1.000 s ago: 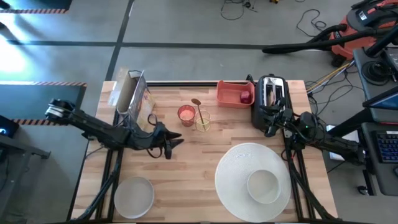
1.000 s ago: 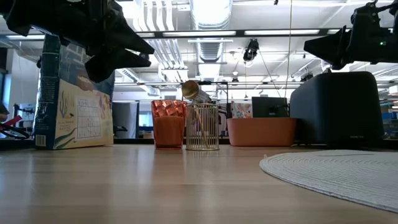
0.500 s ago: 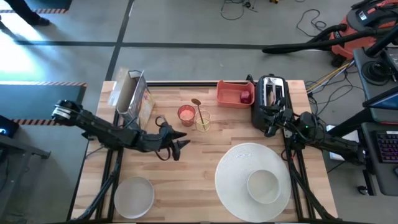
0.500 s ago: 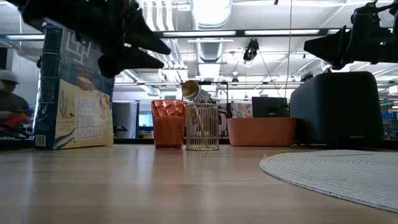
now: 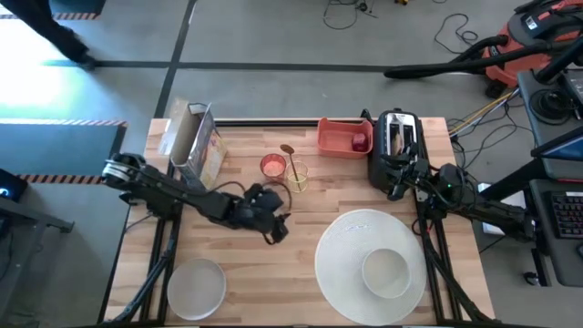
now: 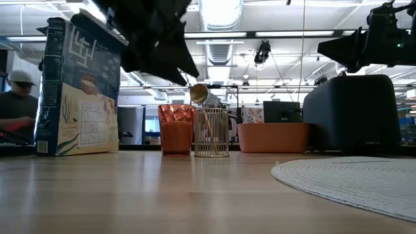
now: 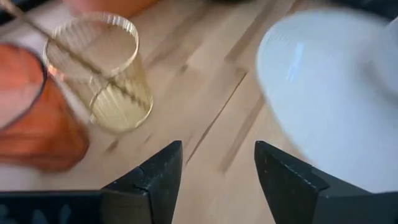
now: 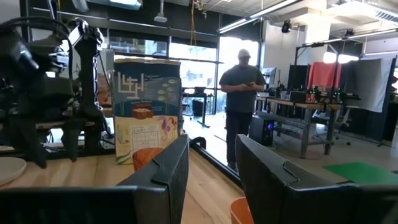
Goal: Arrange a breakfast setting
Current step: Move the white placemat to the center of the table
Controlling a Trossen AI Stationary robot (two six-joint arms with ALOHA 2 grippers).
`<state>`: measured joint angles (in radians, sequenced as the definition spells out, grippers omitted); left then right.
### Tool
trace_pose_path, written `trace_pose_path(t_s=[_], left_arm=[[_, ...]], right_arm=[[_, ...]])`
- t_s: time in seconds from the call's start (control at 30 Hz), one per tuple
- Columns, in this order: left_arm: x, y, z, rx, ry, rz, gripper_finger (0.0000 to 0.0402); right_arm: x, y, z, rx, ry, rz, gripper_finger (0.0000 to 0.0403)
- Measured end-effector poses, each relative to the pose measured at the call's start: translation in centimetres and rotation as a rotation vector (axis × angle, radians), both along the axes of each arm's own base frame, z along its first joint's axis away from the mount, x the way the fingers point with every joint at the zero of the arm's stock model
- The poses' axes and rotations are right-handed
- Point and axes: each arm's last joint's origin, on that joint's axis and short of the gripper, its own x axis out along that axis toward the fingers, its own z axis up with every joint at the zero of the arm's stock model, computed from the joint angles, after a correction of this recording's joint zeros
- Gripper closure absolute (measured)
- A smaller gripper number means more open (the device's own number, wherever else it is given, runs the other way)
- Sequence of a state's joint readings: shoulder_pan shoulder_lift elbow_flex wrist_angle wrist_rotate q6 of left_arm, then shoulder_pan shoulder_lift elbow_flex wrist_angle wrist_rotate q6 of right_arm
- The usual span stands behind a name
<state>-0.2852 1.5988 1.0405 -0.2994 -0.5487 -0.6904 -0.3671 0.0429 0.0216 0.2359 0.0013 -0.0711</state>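
Spoon [image 5: 291, 164] stands in wire holder [image 5: 298, 176], tabletop centre, cup [image 5: 272, 168] touching at its 9 o'clock. We judge it light, stiff, slick; pinch upper handle. Our left gripper [image 7: 214, 180], jaws spread, empty, hovers at holder's 7 o'clock. Right gripper [image 8: 211, 180] spread, idle by toaster [image 5: 397, 137].
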Motion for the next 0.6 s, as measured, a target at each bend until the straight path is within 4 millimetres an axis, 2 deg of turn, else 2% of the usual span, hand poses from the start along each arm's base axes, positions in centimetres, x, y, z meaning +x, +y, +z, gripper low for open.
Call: trace_pose_path(t_s=[0.17,0.37,0.6], left_arm=[[0.4,-0.6,-0.9,-0.002,0.110,0.028,0.0227],[0.0,-0.6,-1.3,-0.055,0.123,0.036,0.0237],[-0.1,0.3,-0.8,-0.062,0.113,0.061,0.0238]], right_arm=[[0.0,0.0,0.0,0.000,0.000,0.000,0.0280],[0.0,0.0,0.0,0.000,0.000,0.000,0.0280],[0.0,0.0,0.0,0.000,0.000,0.000,0.0280]])
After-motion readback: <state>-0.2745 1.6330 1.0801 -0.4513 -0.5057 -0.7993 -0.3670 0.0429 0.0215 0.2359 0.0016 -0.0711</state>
